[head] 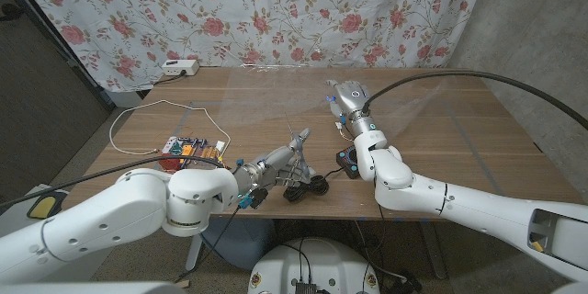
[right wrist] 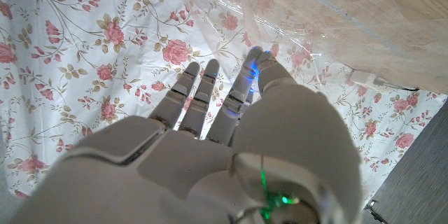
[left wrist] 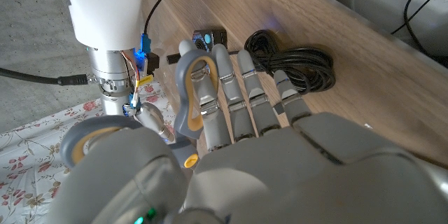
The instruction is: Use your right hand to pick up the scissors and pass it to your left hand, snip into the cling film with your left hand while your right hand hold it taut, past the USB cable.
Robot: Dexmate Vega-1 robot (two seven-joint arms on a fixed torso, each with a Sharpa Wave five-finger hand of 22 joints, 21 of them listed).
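Note:
My left hand (head: 276,166) grips the scissors (head: 296,144) near the table's front edge, their blades pointing up and away. In the left wrist view the grey handle loop (left wrist: 190,87) sits against my fingers (left wrist: 231,91). The coiled black USB cable (head: 308,186) lies just right of that hand, also seen as a black cable coil (left wrist: 294,63) past the fingertips. My right hand (head: 349,101) is farther back at mid-table, pinching a crumpled edge of the clear cling film (head: 404,92). The cling film (right wrist: 287,14) stretches away from my right hand's fingertips (right wrist: 255,59).
A small black device (head: 347,161) with a blue light lies beside my right forearm. A red box of colourful items (head: 188,150) stands at front left, with a white cord (head: 152,108) and a white power strip (head: 179,68) behind it. A floral curtain (head: 276,9) hangs at the back.

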